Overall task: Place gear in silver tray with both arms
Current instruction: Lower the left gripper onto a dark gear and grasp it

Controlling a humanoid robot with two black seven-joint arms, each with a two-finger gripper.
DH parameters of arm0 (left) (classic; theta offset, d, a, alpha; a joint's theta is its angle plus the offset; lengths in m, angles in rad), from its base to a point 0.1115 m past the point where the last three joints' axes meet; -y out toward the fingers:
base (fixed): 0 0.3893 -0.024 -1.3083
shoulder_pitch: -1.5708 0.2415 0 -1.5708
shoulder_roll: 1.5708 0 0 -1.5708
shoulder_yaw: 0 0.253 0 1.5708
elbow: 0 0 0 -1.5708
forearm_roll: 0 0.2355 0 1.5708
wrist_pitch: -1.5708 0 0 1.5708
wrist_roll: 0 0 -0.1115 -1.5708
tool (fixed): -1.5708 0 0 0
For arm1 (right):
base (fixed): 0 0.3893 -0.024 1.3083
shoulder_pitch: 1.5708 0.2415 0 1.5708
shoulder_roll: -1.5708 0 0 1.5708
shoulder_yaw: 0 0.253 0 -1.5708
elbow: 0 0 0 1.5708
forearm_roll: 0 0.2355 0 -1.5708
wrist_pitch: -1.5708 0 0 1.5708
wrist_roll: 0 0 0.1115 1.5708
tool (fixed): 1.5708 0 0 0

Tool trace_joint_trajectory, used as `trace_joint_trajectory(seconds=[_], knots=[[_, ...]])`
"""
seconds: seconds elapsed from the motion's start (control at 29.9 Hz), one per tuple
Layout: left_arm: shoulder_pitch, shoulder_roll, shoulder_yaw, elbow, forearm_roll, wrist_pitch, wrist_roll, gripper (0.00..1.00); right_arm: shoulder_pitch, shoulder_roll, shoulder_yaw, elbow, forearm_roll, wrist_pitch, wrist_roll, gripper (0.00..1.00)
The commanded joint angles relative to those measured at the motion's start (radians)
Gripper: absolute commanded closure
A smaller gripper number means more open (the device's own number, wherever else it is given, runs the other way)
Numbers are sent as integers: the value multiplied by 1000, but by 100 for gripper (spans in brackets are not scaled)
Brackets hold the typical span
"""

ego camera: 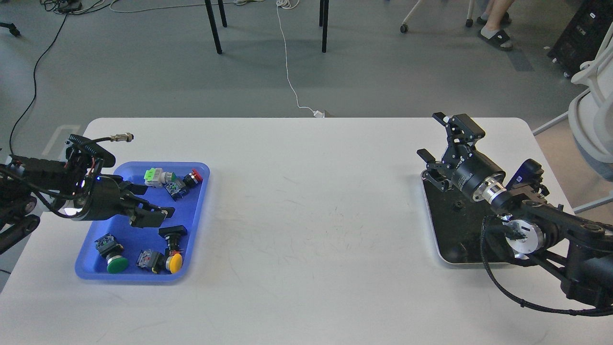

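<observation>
Left arm is entering from 9 o'clock; its upper links are cut off by the frame edge. Left hand is hovering over the blue tray, fingers spread, grasping nothing. Parts are lying in the blue tray: a green-capped button and a yellow-capped button toward 6 o'clock, a red-capped one toward 1 o'clock; the arm is hiding the tray's 9 o'clock side. No gear can be made out among them.

White bench is lying bare between the trays.

Silver tray is sitting at 3 o'clock on the bench, its far and right rims hidden behind the right arm. A small dark piece is resting on its dark bottom, too small to identify. Right hand is hanging over the tray's 11 o'clock corner, fingers parted and empty.
</observation>
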Motion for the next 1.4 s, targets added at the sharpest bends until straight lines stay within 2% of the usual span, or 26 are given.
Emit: trace_joint_trajectory(seconds=[0.0, 0.27, 0.43, 0.7, 0.94, 1.3, 1.37], knots=[[-44, -41, 54, 51, 3, 0, 0, 13, 1, -2, 0, 0, 0, 0, 0, 3], [-48, -93, 68, 137, 5, 0, 0, 21, 0, -3, 2, 0, 0, 0, 0, 3], [-49, -95, 104, 171, 5, 0, 0, 30, 0, -3, 2, 0, 0, 0, 0, 3], [-49, -95, 111, 180, 6, 0, 0, 32, 0, -3, 2, 0, 0, 0, 0, 3], [-48, -98, 111, 183, 3, -1, 0, 37, -2, -8, 2, -1, 0, 0, 0, 3], [-45, -115, 112, 185, 2, -1, 0, 38, -2, -11, 2, 0, 0, 0, 0, 3], [-43, -115, 112, 185, 3, -1, 0, 47, -2, -11, 2, 0, 0, 0, 0, 3]])
